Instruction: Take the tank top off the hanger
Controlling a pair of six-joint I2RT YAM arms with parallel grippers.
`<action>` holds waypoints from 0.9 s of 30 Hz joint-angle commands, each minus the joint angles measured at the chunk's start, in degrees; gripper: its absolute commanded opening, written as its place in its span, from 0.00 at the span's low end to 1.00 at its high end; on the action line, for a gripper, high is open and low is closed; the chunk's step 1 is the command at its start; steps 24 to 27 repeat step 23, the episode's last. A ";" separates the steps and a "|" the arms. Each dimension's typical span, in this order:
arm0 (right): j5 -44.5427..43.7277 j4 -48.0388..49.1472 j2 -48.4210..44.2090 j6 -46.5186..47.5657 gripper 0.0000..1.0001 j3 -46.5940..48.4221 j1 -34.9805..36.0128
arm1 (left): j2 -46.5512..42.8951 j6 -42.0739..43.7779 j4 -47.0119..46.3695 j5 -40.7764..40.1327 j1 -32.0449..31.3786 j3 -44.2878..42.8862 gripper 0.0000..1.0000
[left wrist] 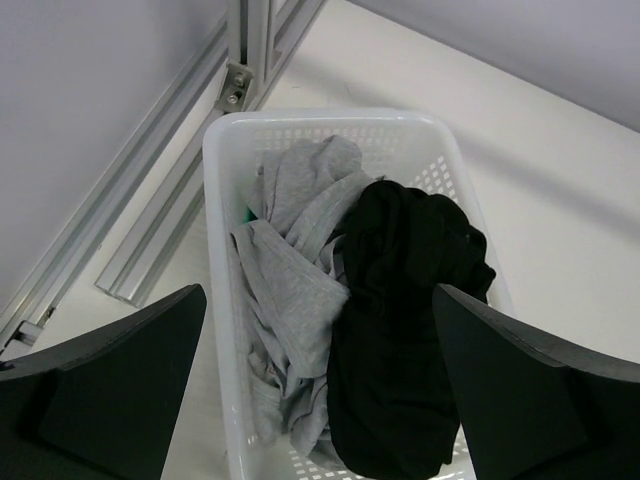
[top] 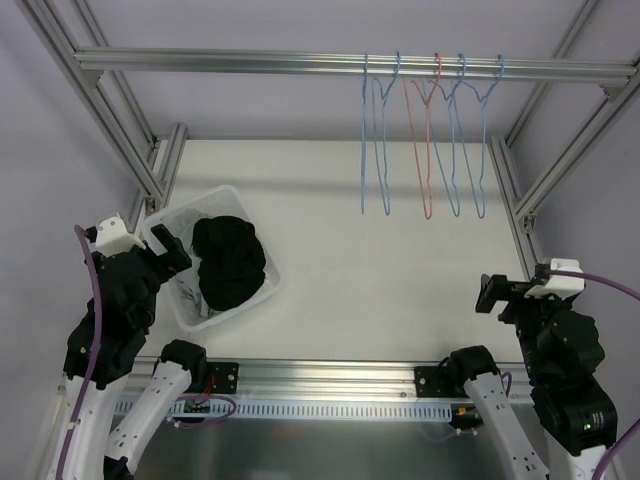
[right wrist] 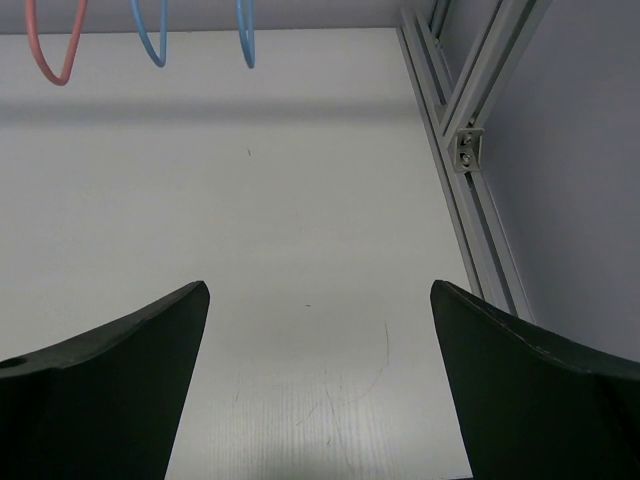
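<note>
Black garment: crumpled into a soft heap; plain black with no pattern seen; its cut cannot be made out from the folds.
Place of black garment: laid in the basket, on the side nearer the middle of the table, partly over grey fabric.
Grey fabric: pale grey, bunched against the basket's other long wall; the number of pieces cannot be told.
Basket: one, white plastic with perforated walls, set at the left of the table, just beside the left gripper.
Hangers: five counted, thin wire, hung side by side on the rail toward its right end, well apart from the basket; all are seen as bare wire.
Blue hangers: four.
Pink hanger: one, third from the left.
Left gripper: fingers spread wide, nothing held; poised at the left long side of the basket.
Right gripper: fingers spread wide, nothing held; poised over bare table at the right.
</note>
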State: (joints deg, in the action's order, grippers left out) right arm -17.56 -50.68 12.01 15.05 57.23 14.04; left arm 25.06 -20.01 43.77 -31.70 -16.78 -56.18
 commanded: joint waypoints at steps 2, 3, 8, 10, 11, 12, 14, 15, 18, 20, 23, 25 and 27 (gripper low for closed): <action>-5.54 4.53 1.17 -2.65 0.99 -0.37 0.37 | 3.15 1.29 -3.34 7.62 4.90 1.60 0.99; -6.16 4.62 1.17 -2.92 1.00 -0.45 0.37 | 2.89 1.46 -3.51 8.23 5.17 1.78 0.99; -7.14 5.50 1.44 -3.01 0.99 -1.16 0.46 | 1.22 1.81 -4.22 7.80 5.35 2.83 0.99; -7.22 5.94 1.61 -3.01 1.00 -1.33 0.46 | 0.96 2.17 -4.39 7.80 5.35 3.10 0.99; -7.31 5.94 1.87 -2.83 0.99 -1.25 0.46 | 0.96 2.26 -4.39 7.80 5.35 3.18 0.99; -7.57 6.11 2.31 -2.74 1.00 -1.16 0.46 | 0.96 2.34 -4.39 7.88 5.35 3.27 0.99; -7.92 6.20 3.10 -2.22 0.99 -0.55 0.46 | 1.13 2.43 -4.48 8.15 5.35 3.27 0.99; -8.27 6.03 3.37 -1.52 1.00 -0.28 0.46 | 1.31 2.43 -4.48 8.24 5.35 3.27 0.99; -9.86 5.94 4.33 -2.21 0.99 0.60 0.46 | 1.57 2.43 -4.57 8.76 5.44 3.36 0.99; -10.12 5.94 4.77 -2.65 0.99 0.69 0.46 | 1.66 2.52 -4.57 9.03 5.35 3.45 0.99; -10.30 5.76 6.09 -3.19 1.00 0.60 0.46 | 1.48 2.61 -4.66 9.11 5.35 3.36 0.99; -10.30 5.76 6.09 -3.19 1.00 0.60 0.46 | 1.48 2.61 -4.66 9.11 5.35 3.36 0.99; -10.30 5.76 6.09 -3.19 1.00 0.60 0.46 | 1.48 2.61 -4.66 9.11 5.35 3.36 0.99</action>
